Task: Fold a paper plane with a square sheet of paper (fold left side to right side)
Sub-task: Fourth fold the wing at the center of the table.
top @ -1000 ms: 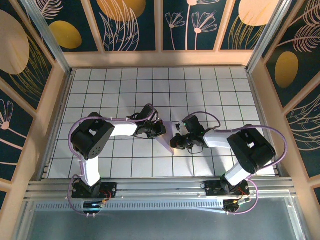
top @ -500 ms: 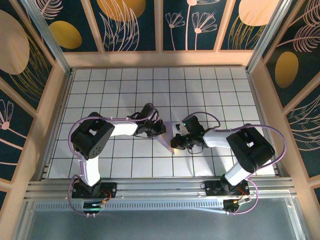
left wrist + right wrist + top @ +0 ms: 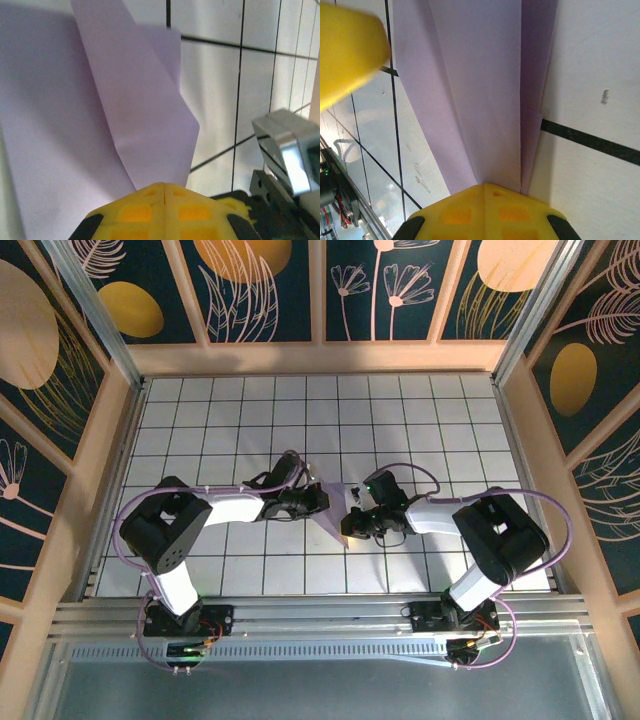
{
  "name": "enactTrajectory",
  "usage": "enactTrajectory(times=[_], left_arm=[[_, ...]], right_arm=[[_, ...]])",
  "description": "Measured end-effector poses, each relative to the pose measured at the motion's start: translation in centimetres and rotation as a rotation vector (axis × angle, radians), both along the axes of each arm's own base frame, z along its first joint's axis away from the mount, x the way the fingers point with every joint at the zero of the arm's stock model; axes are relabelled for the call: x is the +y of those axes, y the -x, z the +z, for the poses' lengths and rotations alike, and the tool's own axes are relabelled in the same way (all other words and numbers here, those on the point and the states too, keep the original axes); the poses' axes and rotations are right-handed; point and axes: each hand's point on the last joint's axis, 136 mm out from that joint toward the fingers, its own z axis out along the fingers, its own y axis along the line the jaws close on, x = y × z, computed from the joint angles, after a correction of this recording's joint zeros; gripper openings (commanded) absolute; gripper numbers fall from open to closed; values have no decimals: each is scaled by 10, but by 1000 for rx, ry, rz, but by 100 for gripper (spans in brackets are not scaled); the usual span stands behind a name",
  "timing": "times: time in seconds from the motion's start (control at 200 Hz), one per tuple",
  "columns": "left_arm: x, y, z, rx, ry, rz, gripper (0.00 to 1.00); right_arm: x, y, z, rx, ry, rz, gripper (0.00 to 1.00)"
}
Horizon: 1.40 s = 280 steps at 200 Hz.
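**Flap fold in hand**

Your left gripper (image 3: 164, 194) has its jaws pressed together at the foot of a raised flap of the paper plane (image 3: 145, 115). Whether they pinch it is unclear. Your right gripper (image 3: 484, 194), also closed, meets the folded layers at its tips. The next move probably calls for laying that flap rightward and creasing it.

The left arm (image 3: 232, 508) and right arm (image 3: 437, 515) share one build — white links between bulky black joint housings, thin lavender cables looping alongside, black bases — and the left gripper (image 3: 164, 200) and right gripper (image 3: 485, 197) have yellow fingers with shallow square recesses.
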Motion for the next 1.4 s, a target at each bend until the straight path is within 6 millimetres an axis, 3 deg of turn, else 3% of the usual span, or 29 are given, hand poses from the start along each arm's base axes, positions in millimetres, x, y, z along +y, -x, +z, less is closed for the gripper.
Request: enactTrajectory(times=[0.18, 0.35, 1.136, 1.401], left_arm=[[-19, 13, -5, 21, 37, -46, 2], [-19, 13, -19, 50, 23, -34, 2], [-20, -3, -28, 64, -16, -2, 0], [-9, -23, -29, 66, -5, 17, 1]], right_arm=[[1, 1, 0, 1, 4, 2, 0], [1, 1, 0, -1, 12, 5, 0], [3, 0, -4, -6, 74, 30, 0], [7, -4, -2, -30, 73, 35, 0]])
